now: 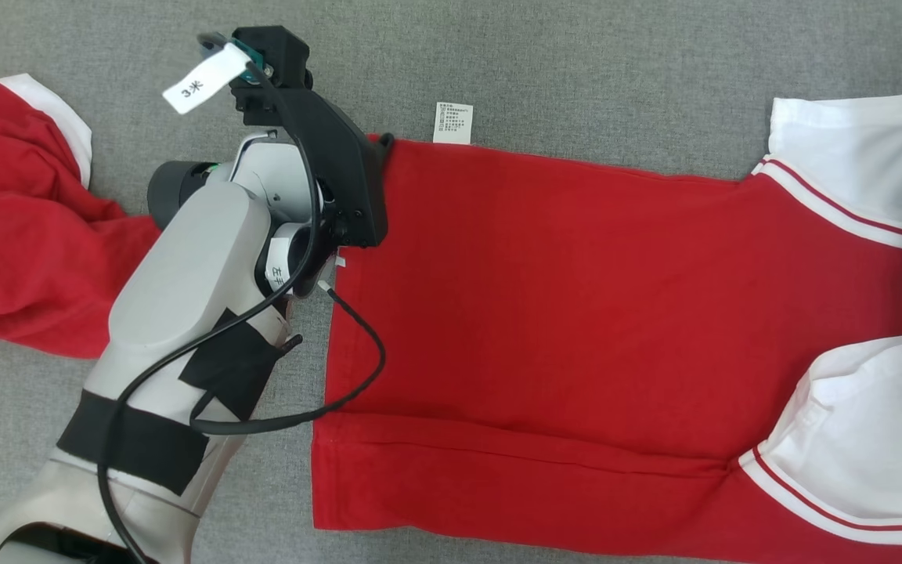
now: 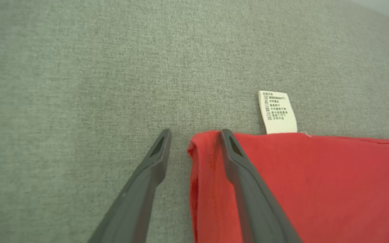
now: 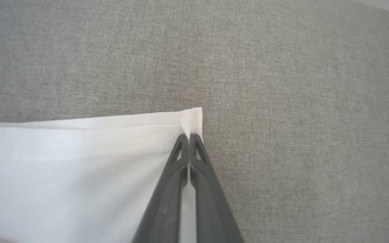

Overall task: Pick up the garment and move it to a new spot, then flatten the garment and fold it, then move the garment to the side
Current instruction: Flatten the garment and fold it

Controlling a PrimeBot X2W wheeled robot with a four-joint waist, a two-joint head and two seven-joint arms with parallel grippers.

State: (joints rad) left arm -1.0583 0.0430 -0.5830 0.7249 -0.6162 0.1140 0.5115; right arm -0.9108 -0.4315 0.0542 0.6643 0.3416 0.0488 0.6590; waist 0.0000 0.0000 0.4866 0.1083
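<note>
**Red garment spread flat, one corner in my grip**

The garment (image 1: 576, 298) lies stretched across the grey cloth surface (image 1: 576, 63), its hem toward my left and its shoulders toward my right. The body is plain red and mostly smooth. A long crease runs across it near the lower edge, where a band of red looks folded over. The upper sleeve (image 1: 850, 157) and the lower sleeve (image 1: 874, 423) are white, each joined to the red by white trim with a thin red stripe. A small white care label (image 1: 452, 124) printed with dark text pokes out past the far edge onto the grey.

My left gripper (image 2: 195, 135) is at the far hem corner with its jaws apart. One finger is over bare grey, the other over red cloth, and the rolled corner edge sits between them, unclamped. The label (image 2: 277, 112) is just beside that corner.

My right gripper (image 3: 190, 136) is pinched tight on the corner of a white sleeve, with a sliver of white cloth between the fingertips.

A heap of red cloth (image 1: 20, 219) with a white edge lies bunched to my left, partly behind my forearm (image 1: 185, 298). I cannot tell whether it joins the garment.
</note>
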